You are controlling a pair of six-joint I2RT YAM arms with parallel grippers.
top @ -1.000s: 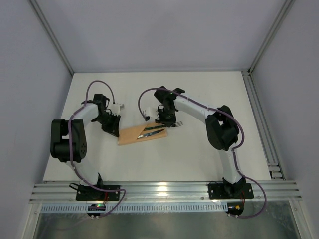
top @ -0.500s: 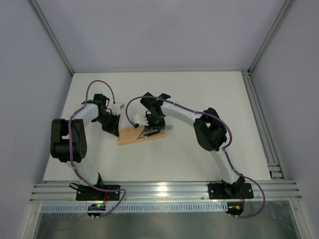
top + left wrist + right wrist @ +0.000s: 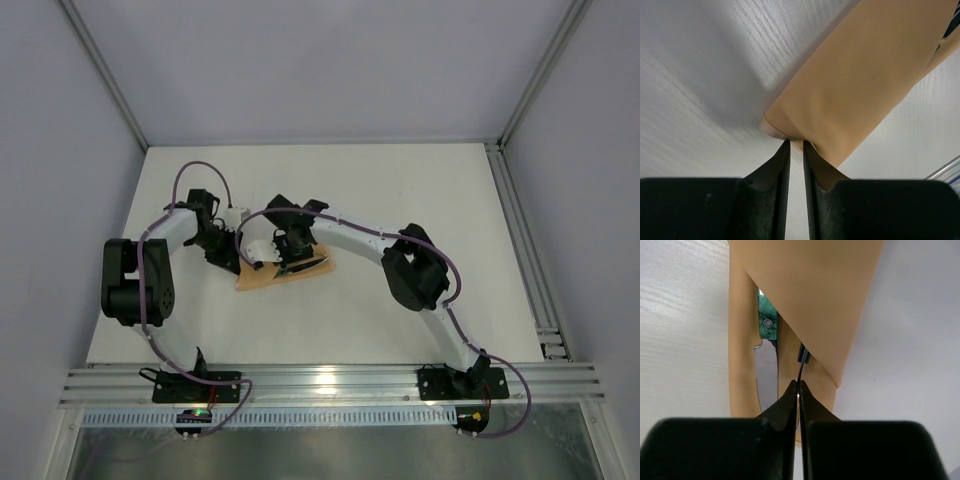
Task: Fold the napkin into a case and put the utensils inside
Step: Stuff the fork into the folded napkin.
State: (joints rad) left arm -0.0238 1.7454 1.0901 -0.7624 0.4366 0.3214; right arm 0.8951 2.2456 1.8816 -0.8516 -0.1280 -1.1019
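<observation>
The peach-orange napkin [image 3: 268, 279] lies folded as a narrow case [image 3: 815, 290] on the table between the two arms. My left gripper [image 3: 235, 264] is at its left end, jaws [image 3: 796, 144] nearly together with a cloth corner [image 3: 795, 135] pinched between the tips. My right gripper [image 3: 290, 259] hangs over the case's middle, shut [image 3: 798, 384] on the fork's thin metal shaft [image 3: 801, 369], seen edge-on. The fork's dark handle end [image 3: 804, 355] slips under the top cloth layer. The knife's green handle [image 3: 767, 326] and silver blade [image 3: 765, 375] lie in the fold beside it.
The white table [image 3: 400, 190] is bounded by grey walls and aluminium rails [image 3: 530, 250] at the right and near edges. The right arm's elbow [image 3: 415, 275] stands just right of the case.
The right gripper has moved left along the case with the fork. The tines that stuck out right of the cloth no longer show. The left arm has stayed put.
</observation>
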